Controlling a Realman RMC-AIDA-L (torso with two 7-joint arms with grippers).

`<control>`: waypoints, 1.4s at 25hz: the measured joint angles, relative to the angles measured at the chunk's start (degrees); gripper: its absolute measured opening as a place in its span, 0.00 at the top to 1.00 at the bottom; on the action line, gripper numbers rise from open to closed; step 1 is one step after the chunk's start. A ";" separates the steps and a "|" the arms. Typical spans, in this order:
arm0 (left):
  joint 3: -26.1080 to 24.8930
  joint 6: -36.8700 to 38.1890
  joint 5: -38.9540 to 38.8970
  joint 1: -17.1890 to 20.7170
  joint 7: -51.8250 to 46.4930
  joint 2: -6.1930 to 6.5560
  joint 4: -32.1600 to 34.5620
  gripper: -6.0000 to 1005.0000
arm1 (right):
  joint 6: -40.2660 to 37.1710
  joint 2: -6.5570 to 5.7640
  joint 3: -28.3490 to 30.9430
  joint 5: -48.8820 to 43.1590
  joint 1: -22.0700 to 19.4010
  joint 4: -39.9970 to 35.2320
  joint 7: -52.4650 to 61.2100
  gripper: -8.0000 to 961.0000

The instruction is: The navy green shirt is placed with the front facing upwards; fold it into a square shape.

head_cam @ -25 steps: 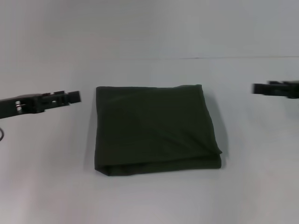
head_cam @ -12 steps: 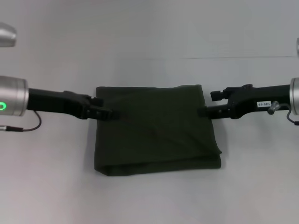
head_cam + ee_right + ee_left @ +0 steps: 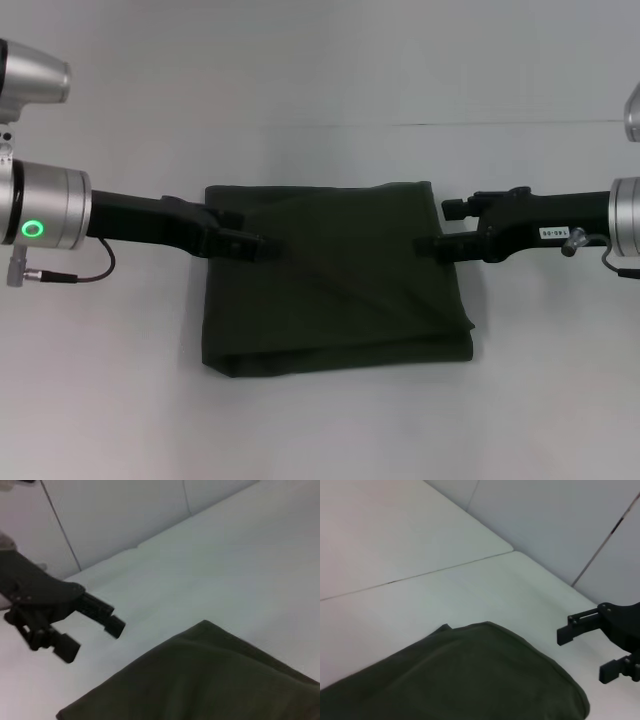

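The navy green shirt (image 3: 330,275) lies folded into a rough square in the middle of the white table, plain green side up; its print and collar are hidden. My left gripper (image 3: 262,245) hangs over the shirt's left edge, and my right gripper (image 3: 425,243) hangs over its right edge. Both are open and empty. The left wrist view shows the shirt (image 3: 445,680) and the open right gripper (image 3: 587,652) beyond it. The right wrist view shows the shirt (image 3: 210,680) and the open left gripper (image 3: 92,639).
The white table (image 3: 100,400) extends all around the shirt. A seam line (image 3: 480,124) runs across the table behind the shirt. A pale wall stands at the back.
Both arms have swung in from the sides toward the shirt. Their tips have gone from outside it to over its left and right edges. The shirt has not moved.
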 joint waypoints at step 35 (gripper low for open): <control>0.41 3.69 -0.10 1.17 5.00 -1.21 1.55 0.06 | 5.61 0.15 -1.76 -0.11 1.27 1.63 0.28 0.11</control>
